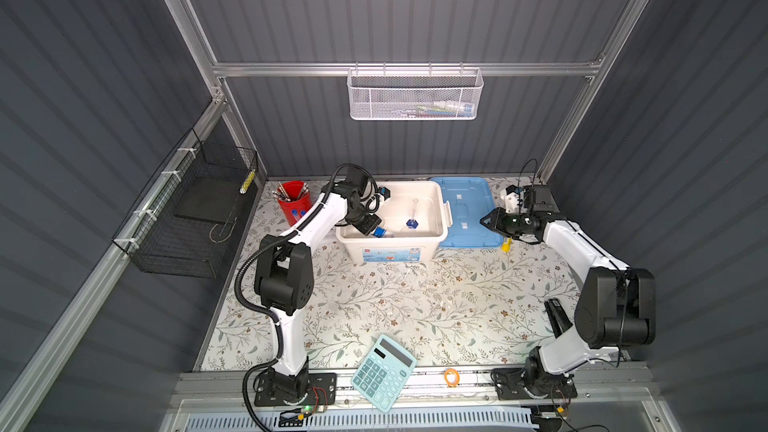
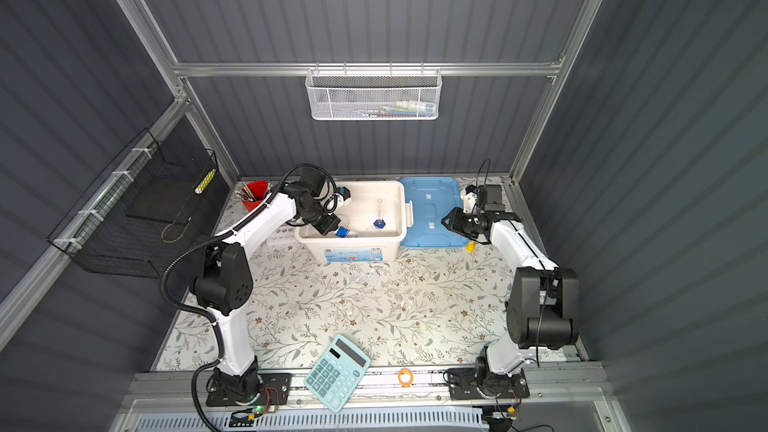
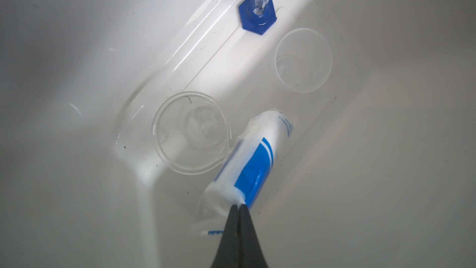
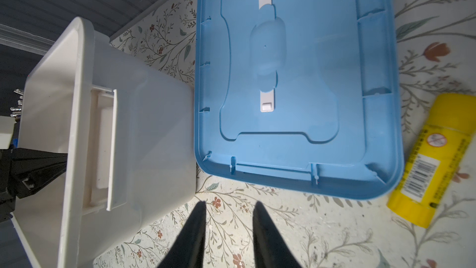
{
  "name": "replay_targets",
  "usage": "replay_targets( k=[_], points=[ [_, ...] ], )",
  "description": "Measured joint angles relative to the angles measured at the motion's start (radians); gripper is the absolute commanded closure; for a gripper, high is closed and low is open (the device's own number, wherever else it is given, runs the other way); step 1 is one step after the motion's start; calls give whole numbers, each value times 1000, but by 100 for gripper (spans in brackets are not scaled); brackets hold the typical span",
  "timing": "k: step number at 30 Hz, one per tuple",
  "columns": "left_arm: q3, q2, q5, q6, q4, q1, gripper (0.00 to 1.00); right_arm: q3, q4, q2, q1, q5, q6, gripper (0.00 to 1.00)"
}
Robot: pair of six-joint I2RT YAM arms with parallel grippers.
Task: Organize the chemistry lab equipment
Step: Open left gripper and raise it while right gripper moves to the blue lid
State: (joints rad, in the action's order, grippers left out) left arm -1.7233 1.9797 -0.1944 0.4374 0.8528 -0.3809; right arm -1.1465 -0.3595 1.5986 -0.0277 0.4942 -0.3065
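Observation:
My left gripper [image 3: 239, 205] reaches down into the white bin [image 1: 390, 252], shut on the wrapper end of a blue-white labelled piece [image 3: 253, 161] that lies on the bin floor. Beside it stand two clear beakers [image 3: 190, 132] [image 3: 302, 59] and a slim cylinder on a blue hexagonal foot [image 3: 257, 16] [image 1: 412, 223]. My right gripper [image 4: 229, 205] [image 1: 486, 220] hovers open at the right edge of the blue lid [image 4: 296, 73], holding nothing. Faint small clear pieces [image 1: 407, 274] lie in front of the bin.
A yellow glue stick [image 4: 425, 161] lies by the lid's near corner. A red cup of pens [image 1: 294, 201] stands left of the bin. The teal calculator [image 1: 383, 371] and an orange ring [image 1: 451, 376] sit at the front edge. A black wire basket [image 1: 195, 209] hangs on the left wall.

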Motion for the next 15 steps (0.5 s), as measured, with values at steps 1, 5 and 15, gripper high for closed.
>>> replay_targets(
  k=[1, 5, 15],
  points=[
    [0, 3, 0, 0, 0, 0, 100, 0, 0, 0, 0, 0, 0, 67],
    [0, 20, 3, -2, 0, 0, 98, 0, 0, 0, -2, 0, 0, 67],
    [0, 29, 12, -4, -1, 0, 78, 0, 0, 0, -6, 0, 0, 67]
  ],
)
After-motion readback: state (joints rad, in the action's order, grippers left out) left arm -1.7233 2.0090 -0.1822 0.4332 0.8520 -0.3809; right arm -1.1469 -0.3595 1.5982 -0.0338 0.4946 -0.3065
